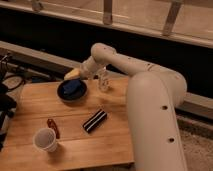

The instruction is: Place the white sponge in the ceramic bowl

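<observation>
Containers: 3 on the wooden table (31, 106).
1. Ceramic bowl (72, 99), dark, at the table's far side. Holds one blue object (73, 88), kind not identifiable.
2. Clear cup (103, 80), upright, just right of the bowl. Contents cannot be made out.
3. White paper cup (45, 139), upright, well in front of the bowl and a little left of it. Interior looks empty.

Gripper (78, 73): one, at the end of the white arm (150, 100), positioned over the bowl's far rim. Jaws are closed on the white sponge (70, 75). The sponge looks pale yellowish in this light and sticks out to the left of the gripper, above the bowl's far rim, not resting inside.

Loose items: 2.
- Black bar with light stripes (94, 120), lying flat in front of the bowl and to its right.
- Small red object (52, 127), in front of the bowl, just beside the paper cup.

Count: 1 bowl, 2 cups, 1 sponge, 1 blue object, 1 bar, 1 red object.
</observation>
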`<act>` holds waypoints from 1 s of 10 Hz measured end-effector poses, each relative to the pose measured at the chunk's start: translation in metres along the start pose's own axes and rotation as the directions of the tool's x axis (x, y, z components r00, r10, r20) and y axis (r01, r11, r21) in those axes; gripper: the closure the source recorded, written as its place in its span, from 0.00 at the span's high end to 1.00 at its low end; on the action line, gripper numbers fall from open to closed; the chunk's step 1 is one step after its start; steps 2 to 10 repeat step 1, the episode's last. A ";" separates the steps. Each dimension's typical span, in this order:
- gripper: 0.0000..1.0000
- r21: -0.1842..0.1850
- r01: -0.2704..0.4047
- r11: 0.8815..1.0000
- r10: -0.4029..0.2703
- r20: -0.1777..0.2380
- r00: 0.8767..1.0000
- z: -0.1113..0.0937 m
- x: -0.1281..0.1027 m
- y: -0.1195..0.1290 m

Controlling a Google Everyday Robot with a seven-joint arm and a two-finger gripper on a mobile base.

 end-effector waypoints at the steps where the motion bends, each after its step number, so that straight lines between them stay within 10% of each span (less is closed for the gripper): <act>1: 0.86 0.001 0.001 1.000 -0.001 -0.001 1.000 0.000 0.001 0.000; 10: 0.86 0.001 0.001 1.000 -0.001 -0.001 1.000 0.000 0.001 0.000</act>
